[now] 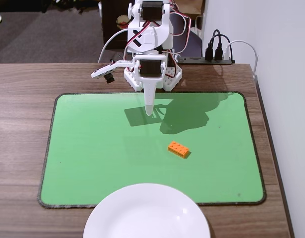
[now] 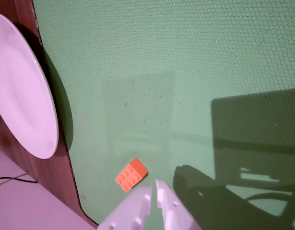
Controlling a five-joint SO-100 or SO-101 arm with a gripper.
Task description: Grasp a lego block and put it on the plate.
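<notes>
The orange lego block (image 1: 178, 148) lies flat, studs up, on the green mat (image 1: 92, 148), a little right of its middle. In the wrist view the lego block (image 2: 131, 174) sits just left of my fingertips. My white gripper (image 1: 149, 112) hangs point-down over the far part of the mat, well behind the block. It is shut, its jaws nearly touching, with nothing between them (image 2: 154, 186). The white plate (image 1: 146, 213) rests at the near edge, overlapping the mat's front border. That plate (image 2: 22, 96) fills the left side of the wrist view.
The arm's base (image 1: 152, 74) stands behind the mat on the wooden table (image 1: 23, 79). A power strip with black plugs (image 1: 217, 53) lies at the back right. The table's right edge (image 1: 271, 148) runs along a white wall.
</notes>
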